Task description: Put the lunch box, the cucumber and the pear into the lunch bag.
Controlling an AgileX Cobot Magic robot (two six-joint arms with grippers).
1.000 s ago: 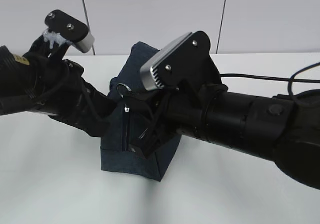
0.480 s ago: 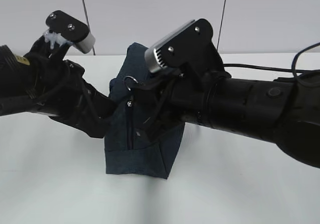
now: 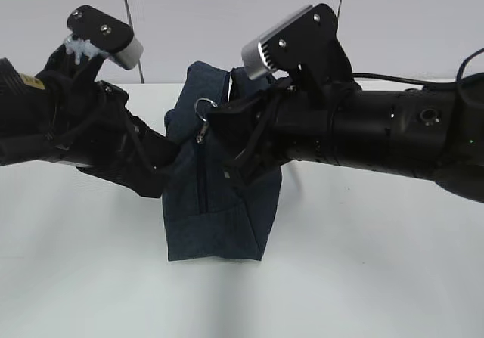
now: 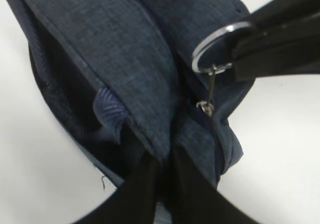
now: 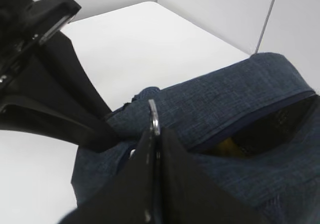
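Observation:
The dark navy lunch bag (image 3: 215,224) stands in the middle of the white table, between both arms. My right gripper (image 5: 156,134) is shut on the silver ring zip pull (image 5: 155,116), which hangs at the bag's near top end (image 3: 204,107). My left gripper (image 4: 165,156) is shut on a fold of the bag's fabric (image 4: 125,48) at its left side (image 3: 170,168). The zipper gapes along the top, and a bit of yellow, likely the pear (image 5: 227,146), shows inside. The lunch box and the cucumber are hidden.
White table (image 3: 83,277) lies all round the bag, with grey wall panels behind. A black cable (image 3: 393,75) runs along the right arm. The right gripper's fingers (image 4: 270,38) cross the upper right of the left wrist view.
The right gripper has risen and drawn back to the right with the ring pull. The zip slider has climbed the bag's near end, and the bag's lower edge has shifted to the right.

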